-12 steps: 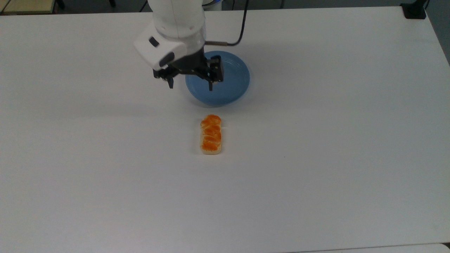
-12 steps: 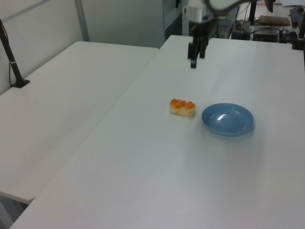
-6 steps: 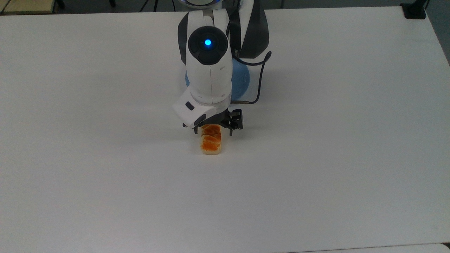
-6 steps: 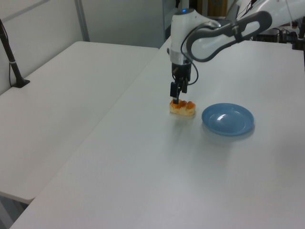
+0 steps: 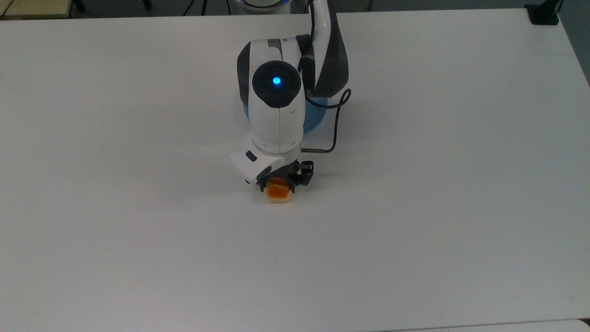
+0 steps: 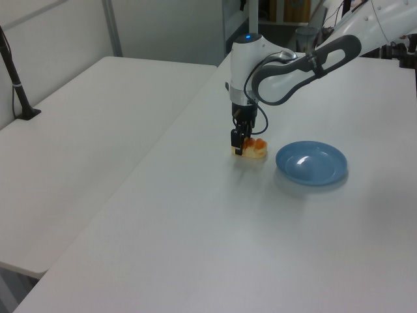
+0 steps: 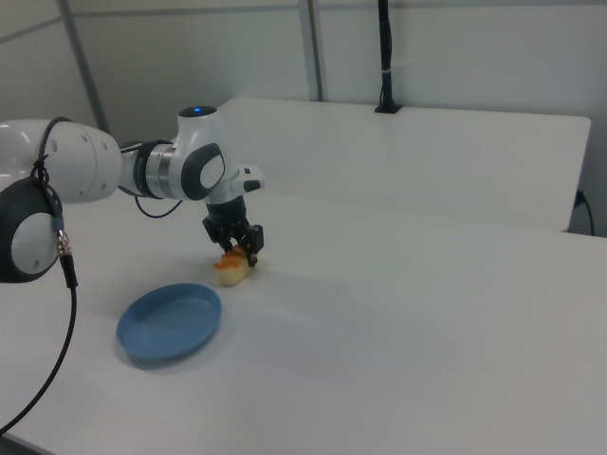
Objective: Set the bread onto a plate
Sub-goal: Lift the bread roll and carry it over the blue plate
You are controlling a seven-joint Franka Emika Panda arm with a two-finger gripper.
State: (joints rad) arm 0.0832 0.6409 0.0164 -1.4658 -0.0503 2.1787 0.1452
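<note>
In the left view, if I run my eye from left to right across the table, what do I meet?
The black post at the side table's edge → the tool down at the bread → the bread → the blue plate.
</note>
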